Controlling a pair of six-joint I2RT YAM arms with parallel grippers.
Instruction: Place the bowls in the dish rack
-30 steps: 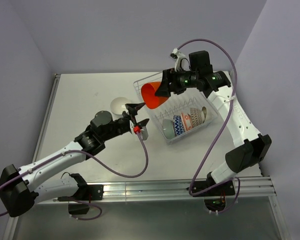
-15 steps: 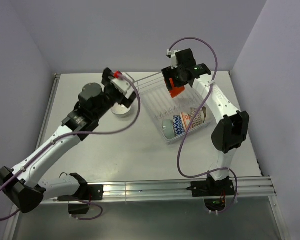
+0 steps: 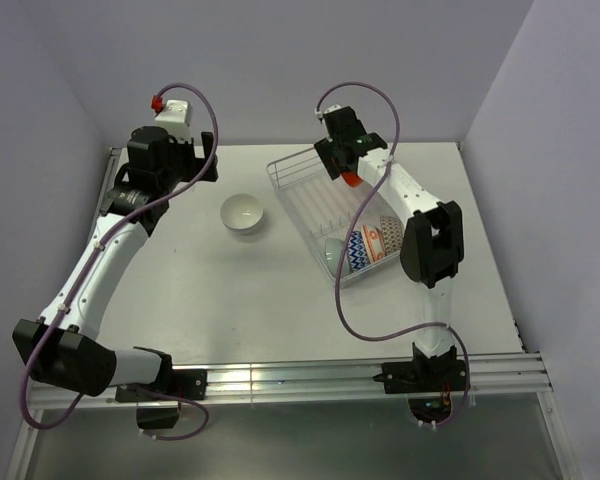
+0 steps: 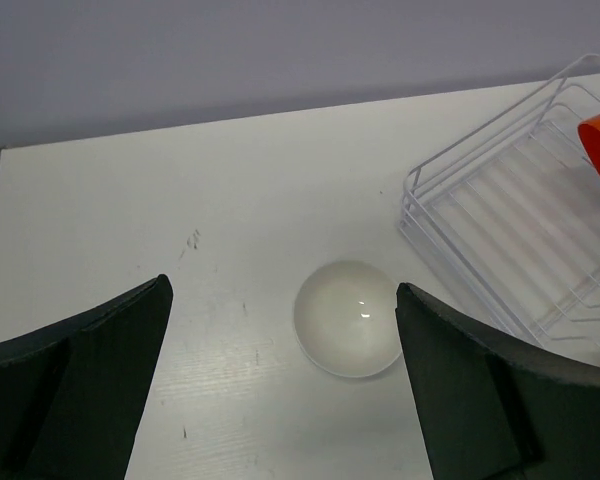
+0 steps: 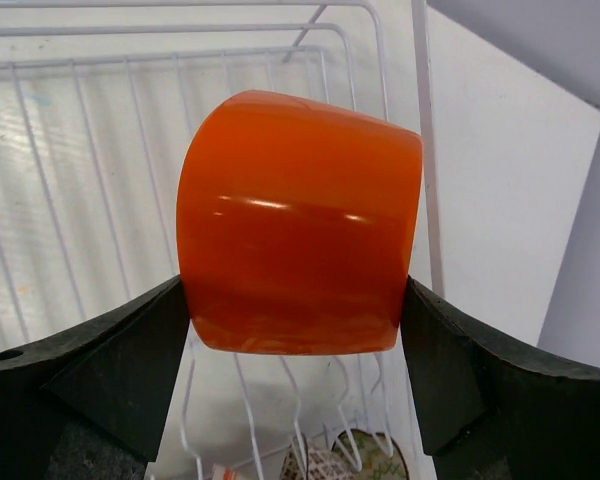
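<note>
Left gripper (image 4: 282,290): jaws wide, empty, one of two. A second ago it sat high, just left of the dish rack (image 3: 315,205), part closed. It has since swung well to the rack's left, taking nothing. Right gripper (image 5: 295,295): clamped on the orange bowl (image 5: 300,200), which it has lowered over the rack's far end, above the bare prongs. Judgement: this bowl is about to be slotted, not yet seated. White bowl (image 4: 347,318): one, unmoved, upright on the table left of the rack, not yet picked up. Racked at the near end are a pale teal bowl (image 3: 332,252), a blue-grey patterned bowl (image 3: 356,248) and an orange-white patterned bowl (image 3: 376,238), one of each. A possible fourth is hidden by the right arm. Dish rack: one.
</note>
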